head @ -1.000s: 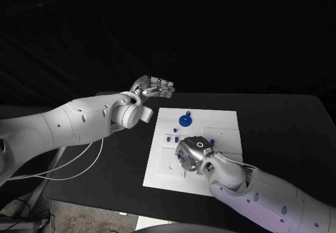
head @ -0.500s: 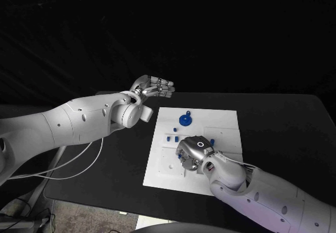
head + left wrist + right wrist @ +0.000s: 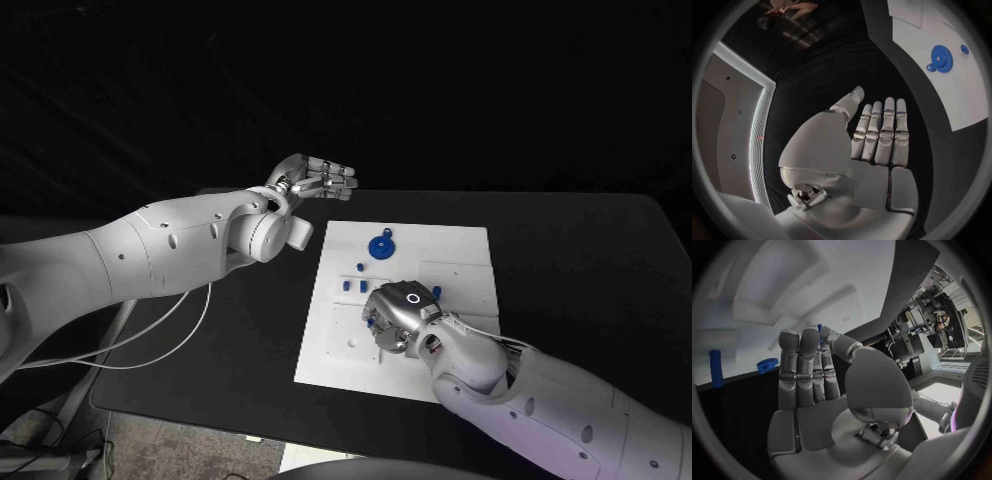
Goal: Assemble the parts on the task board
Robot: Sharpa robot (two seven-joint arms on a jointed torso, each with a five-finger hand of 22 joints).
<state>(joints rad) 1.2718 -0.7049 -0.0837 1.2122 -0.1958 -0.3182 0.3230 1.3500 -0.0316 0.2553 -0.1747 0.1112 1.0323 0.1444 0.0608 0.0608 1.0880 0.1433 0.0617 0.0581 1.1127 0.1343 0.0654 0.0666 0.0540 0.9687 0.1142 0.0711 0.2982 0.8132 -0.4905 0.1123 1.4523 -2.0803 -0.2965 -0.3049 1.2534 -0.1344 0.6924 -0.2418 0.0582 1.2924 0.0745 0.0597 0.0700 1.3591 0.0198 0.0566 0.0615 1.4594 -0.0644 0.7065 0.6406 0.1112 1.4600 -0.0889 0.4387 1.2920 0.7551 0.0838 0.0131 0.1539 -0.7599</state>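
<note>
Hands at the task board (image 3: 462, 250)
We see our right hand (image 3: 400, 316) pinching a small blue part (image 3: 819, 328); our left hand (image 3: 310, 180) hangs flat, holding nothing.

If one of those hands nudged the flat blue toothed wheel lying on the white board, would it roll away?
Probably not: the flat blue toothed wheel lies flat on the white task board, so it would likely slide. It looks like thin, stiff plastic, so probably light. Its low edge may be awkward for fingers to catch.
</note>
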